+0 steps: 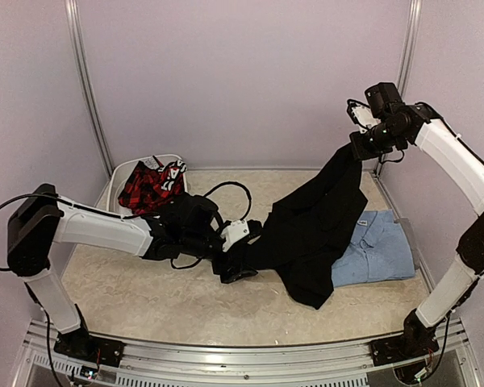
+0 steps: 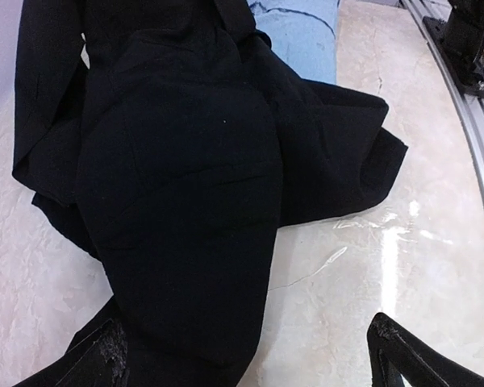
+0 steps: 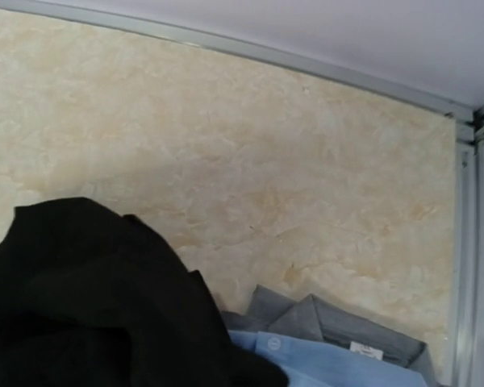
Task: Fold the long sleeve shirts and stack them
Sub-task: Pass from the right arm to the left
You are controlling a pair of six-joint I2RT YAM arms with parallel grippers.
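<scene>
Right end effector (image 1: 356, 147) pinches the black shirt (image 1: 315, 226) up high, rest trailing down to the worktop (image 1: 145, 290). Left end effector (image 2: 246, 364) looks spread, cloth between its fingers. Worry: loose hem drags over the folded light blue shirt (image 1: 379, 250) beside it and rumples it.

a fixed camera high behind the near edge takes in the whole table (image 1: 145, 298), the low left wrist camera sits close against the black shirt (image 2: 185, 201), the raised right wrist camera looks down from farther, both sharing the light blue shirt (image 3: 323, 367).
</scene>
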